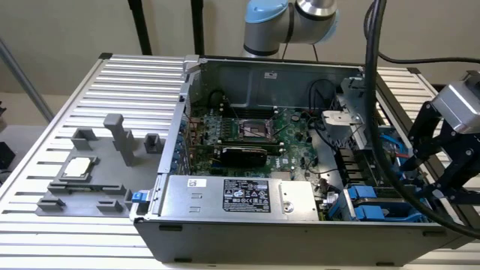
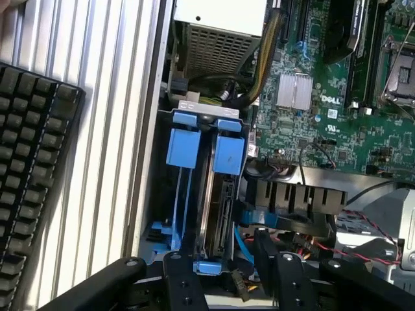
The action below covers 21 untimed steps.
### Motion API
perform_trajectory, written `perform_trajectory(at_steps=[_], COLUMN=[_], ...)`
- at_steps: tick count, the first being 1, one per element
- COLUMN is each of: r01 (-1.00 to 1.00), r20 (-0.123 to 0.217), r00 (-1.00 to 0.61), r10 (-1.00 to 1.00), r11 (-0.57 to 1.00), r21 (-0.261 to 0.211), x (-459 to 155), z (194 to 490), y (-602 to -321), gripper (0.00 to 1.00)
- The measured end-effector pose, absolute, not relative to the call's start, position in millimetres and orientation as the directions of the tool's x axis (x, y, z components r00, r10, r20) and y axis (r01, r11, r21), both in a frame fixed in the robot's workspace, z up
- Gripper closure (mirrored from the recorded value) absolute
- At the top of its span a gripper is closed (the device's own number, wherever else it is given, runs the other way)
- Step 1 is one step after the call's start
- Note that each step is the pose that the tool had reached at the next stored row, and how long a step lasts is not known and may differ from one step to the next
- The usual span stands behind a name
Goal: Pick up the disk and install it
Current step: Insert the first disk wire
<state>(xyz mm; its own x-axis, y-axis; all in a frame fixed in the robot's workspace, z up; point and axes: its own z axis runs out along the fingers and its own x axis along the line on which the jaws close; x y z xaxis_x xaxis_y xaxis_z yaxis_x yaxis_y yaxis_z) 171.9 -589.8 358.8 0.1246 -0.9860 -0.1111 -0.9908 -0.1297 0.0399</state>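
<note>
Exterior view: we log the open computer case (image 1: 248, 236), with the gripper (image 1: 437, 173) over its drive bay (image 1: 351, 169) at the exterior view's right. The disk (image 2: 219, 207) sits on edge in that bay, long axis running straight away from the gripper. Fingers (image 2: 178, 285) are spread wide, either side of its near end.

Legible text, one item: "DELL" (image 2: 329, 98), white print on the green motherboard (image 2: 311, 139), just beside the silver heatsink (image 2: 293, 91).

Printed but not readable:
- Power supply (image 1: 225, 194): black label (image 1: 250, 197) with white lines and certification-type marks, no word resolved. Small white sticker (image 1: 197, 182) near its corner, print not resolved.
- Case back wall (image 1: 248, 84): white sticker (image 1: 269, 74), print too small.
- Disk (image 2: 224, 207): seen edge-on, no print to read.
</note>
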Motion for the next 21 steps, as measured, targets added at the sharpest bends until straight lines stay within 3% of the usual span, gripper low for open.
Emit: perform_trajectory(at_steps=[21], r01=[-0.965], r20=[-0.129], r00=[0.258], r10=[-0.958], r11=[-0.261], r21=[0.014], x=[179.1], z=[353.5], y=[-589.8], gripper=[0.0])
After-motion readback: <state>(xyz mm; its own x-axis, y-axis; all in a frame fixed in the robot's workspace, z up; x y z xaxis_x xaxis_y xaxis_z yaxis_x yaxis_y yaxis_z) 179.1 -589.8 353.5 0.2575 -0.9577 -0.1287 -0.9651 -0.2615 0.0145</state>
